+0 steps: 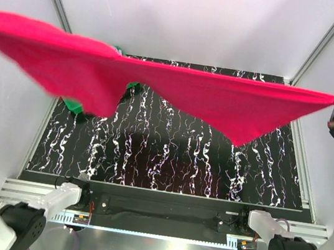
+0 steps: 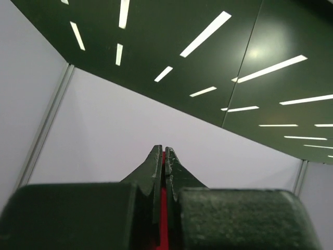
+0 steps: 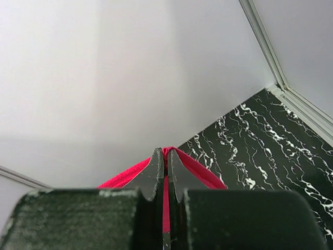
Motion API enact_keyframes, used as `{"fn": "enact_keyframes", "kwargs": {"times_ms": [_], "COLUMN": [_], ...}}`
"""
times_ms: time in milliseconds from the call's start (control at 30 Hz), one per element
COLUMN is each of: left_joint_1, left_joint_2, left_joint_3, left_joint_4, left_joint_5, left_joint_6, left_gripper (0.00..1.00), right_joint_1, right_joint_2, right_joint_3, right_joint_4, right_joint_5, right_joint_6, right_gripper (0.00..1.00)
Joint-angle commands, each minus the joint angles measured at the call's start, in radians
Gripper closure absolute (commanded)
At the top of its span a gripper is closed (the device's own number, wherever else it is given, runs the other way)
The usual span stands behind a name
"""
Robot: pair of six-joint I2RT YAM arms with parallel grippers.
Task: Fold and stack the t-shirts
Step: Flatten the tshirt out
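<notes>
crimson t-shirt (image 1: 208, 100) stretched aloft | left fingers (image 2: 151, 169) clamped on one end | right fingers (image 3: 152, 177) clamped on other

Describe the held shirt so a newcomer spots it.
Above the black white-veined table, cloth hangs stretched across the top view: the crimson t-shirt, pinched by the left gripper and right gripper. Only it is red and airborne; the green item behind sits low.

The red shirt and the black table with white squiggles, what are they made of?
The red shirt looks like soft, matte cloth, maybe cotton: it sags and drapes between its ends. The table looks hard and smooth, marble-patterned with white veins on black; real stone or a printed sheet, cannot tell.
</notes>
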Motion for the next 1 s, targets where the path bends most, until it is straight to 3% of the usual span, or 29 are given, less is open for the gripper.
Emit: {"fn": "enact_keyframes", "kwargs": {"times_ms": [0, 200, 367, 500, 700, 867, 967], "left_joint_1": [-0.001, -0.001, -0.001, -0.006, -0.062, -0.072, -0.088], "left_joint_2": [-0.066, -0.085, 0.028, 0.191, 0.513, 0.882, 1.112], "left_joint_3": [-0.026, -0.125, -0.303, -0.449, -0.678, -0.657, -0.479], "left_joint_4": [0.059, 0.134, 0.261, 0.339, 0.557, 0.750, 0.738], "left_joint_5": [-0.016, 0.005, 0.020, 0.107, 0.190, 0.296, 0.346], "left_joint_6": [-0.032, -0.069, -0.158, -0.212, -0.171, -0.212, -0.203], "left_gripper": [1.00, 1.00, 1.00, 1.00, 1.00, 1.00, 1.00], "right_joint_1": [-0.004, -0.004, -0.004, -0.004, -0.004, -0.127, -0.165], "right_joint_2": [-0.062, -0.104, -0.136, -0.106, 0.049, 0.265, 0.400], "right_joint_3": [0.012, -0.020, -0.388, -0.745, -1.123, -1.215, -1.202], "right_joint_4": [0.039, 0.042, 0.264, 0.442, 0.798, 0.991, 1.079], "right_joint_5": [0.031, 0.104, 0.241, 0.404, 0.495, 0.457, 0.442], "right_joint_6": [0.025, 0.013, -0.018, -0.006, -0.079, -0.053, -0.088], "right_gripper": [1.00, 1.00, 1.00, 1.00, 1.00, 1.00, 1.00]}}
